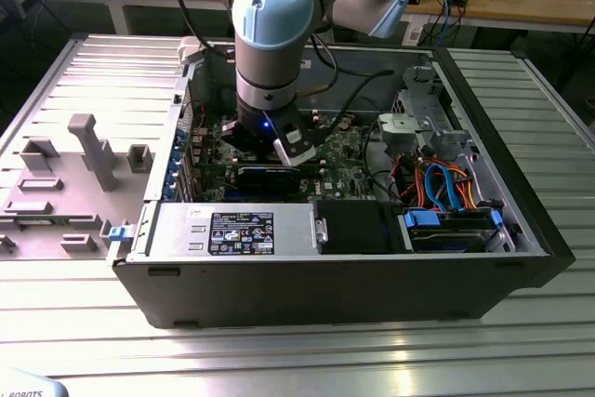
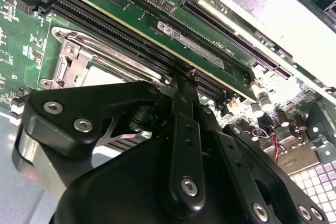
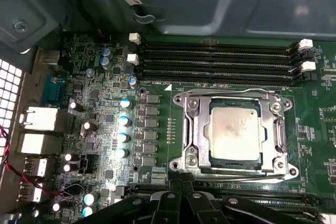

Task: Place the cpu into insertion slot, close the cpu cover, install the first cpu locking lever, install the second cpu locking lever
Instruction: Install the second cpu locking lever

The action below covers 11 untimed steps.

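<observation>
I have the arm reaching down into the open computer case (image 1: 521, 230), its gripper (image 1: 279, 141) low over the green motherboard (image 3: 157, 85). In the first wrist view the cpu (image 3: 234, 134) sits seated in the insertion slot (image 3: 195, 129), its dull silver top showing through the square cutout of the cpu cover (image 3: 276, 129), which lies flat down over it. The row of long black memory slots (image 3: 215, 61) runs at twelve o'clock of the socket, and the black linkage of the gripper (image 3: 181, 203) sits at six o'clock of it, just beside the socket's edge. In the second wrist view the gripper (image 2: 181, 85) has its fingertips drawn together over the socket's silvery frame, right by the memory slots (image 2: 131, 40); nothing is pinched between them. Silver capacitors (image 3: 124, 120) stand at nine o'clock of the socket.
</observation>
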Each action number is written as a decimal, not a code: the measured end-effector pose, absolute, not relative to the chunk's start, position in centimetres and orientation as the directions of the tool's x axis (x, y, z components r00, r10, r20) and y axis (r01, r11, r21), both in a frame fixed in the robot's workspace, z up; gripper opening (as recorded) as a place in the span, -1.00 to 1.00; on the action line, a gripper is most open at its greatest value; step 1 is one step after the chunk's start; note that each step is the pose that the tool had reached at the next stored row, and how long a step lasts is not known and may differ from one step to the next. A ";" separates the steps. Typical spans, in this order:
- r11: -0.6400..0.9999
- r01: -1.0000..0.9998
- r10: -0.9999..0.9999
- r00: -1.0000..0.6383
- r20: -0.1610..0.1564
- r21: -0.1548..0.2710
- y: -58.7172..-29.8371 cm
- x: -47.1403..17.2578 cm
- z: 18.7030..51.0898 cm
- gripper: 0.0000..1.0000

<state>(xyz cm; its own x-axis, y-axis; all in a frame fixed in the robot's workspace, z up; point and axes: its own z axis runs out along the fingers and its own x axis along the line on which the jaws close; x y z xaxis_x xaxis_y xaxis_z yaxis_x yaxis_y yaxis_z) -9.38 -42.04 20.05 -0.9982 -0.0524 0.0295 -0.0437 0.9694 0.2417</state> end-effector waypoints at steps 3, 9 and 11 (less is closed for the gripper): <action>0.967 -0.044 -0.053 -0.998 0.029 0.249 -42.0 -9.5 19.9 -0.79; 0.966 -0.044 -0.053 -0.998 0.029 0.256 -42.0 -9.6 19.6 -0.79; 0.965 -0.044 -0.053 -0.998 0.029 0.259 -42.0 -9.6 19.5 -0.79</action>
<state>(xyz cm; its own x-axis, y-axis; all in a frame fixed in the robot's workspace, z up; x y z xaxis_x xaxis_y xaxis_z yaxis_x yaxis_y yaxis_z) -9.64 -42.00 19.49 -0.9982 -0.0529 0.0288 -0.0437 0.9649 0.2588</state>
